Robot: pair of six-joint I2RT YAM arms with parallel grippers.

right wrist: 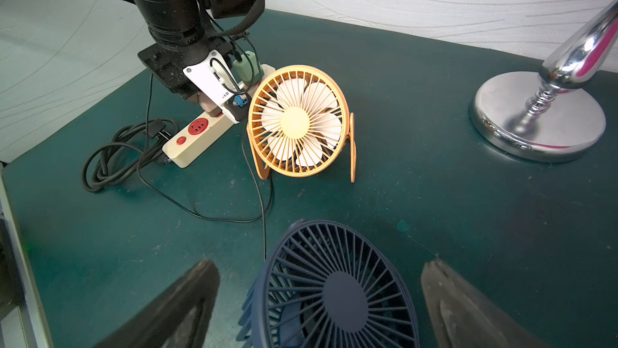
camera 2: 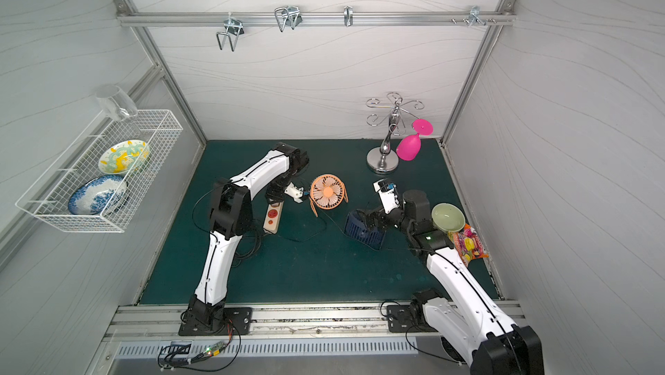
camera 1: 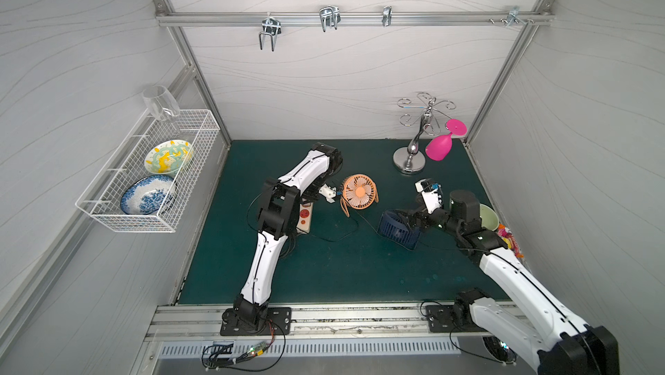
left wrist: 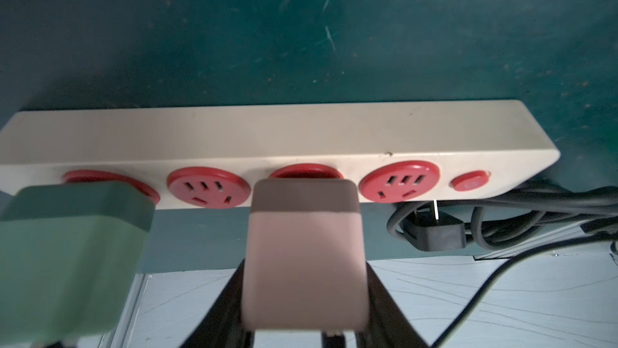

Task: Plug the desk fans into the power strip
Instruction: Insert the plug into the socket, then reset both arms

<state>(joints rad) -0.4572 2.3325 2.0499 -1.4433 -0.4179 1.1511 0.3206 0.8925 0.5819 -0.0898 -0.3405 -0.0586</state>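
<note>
The cream power strip lies on the green mat, left of centre in both top views. My left gripper is shut on a pink plug, whose brown end sits over the third red socket; its prongs are hidden. A green plug stands in the first socket. An orange desk fan stands upright beside the strip. My right gripper is open, one finger on each side of a navy desk fan.
The strip's black cord lies coiled beside it with a loose black plug. Thin fan cables cross the mat. A chrome stand with a pink glass is at the back right. A green bowl and a snack packet sit at the right edge.
</note>
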